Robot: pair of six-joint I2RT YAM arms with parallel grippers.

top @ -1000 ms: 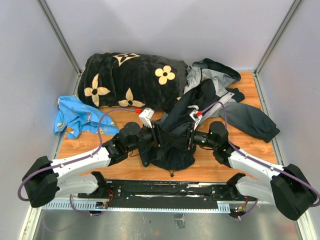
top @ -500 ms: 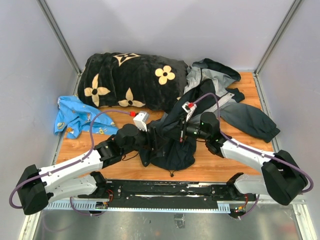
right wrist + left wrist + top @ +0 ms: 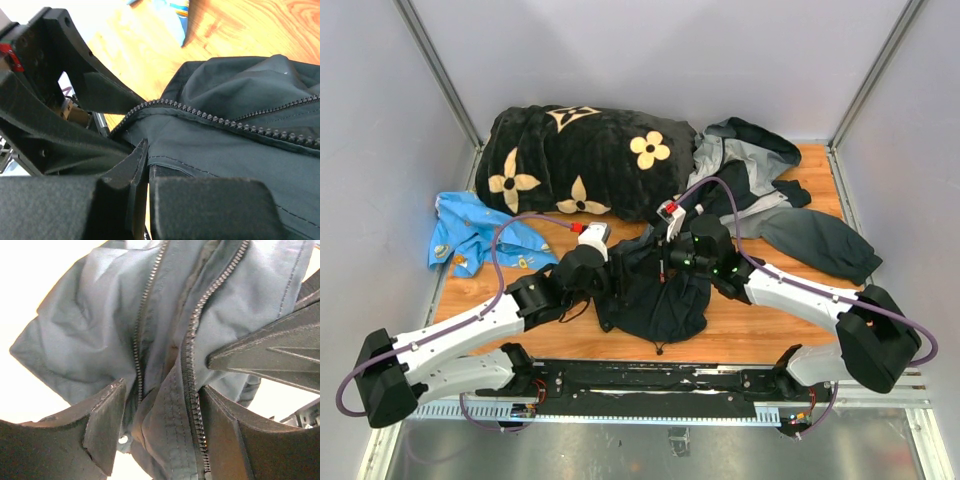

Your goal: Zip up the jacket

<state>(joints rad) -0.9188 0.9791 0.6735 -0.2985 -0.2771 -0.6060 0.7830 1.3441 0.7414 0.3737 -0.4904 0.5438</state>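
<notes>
at the near middle of the wooden table (image 3: pixel 752 332) lies the dark navy and grey windbreaker jacket (image 3: pixel 655 305), its zipper teeth (image 3: pixel 192 340) unjoined. right gripper (image 3: pixel 146 172) looks clenched on the hem; left gripper (image 3: pixel 160 415) gapes astride the teeth. next, i'd guess, the two zipper ends need mating.

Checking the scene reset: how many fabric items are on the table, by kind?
jacket: 1
blanket: 1
blue cloth: 1
Total: 3
</notes>
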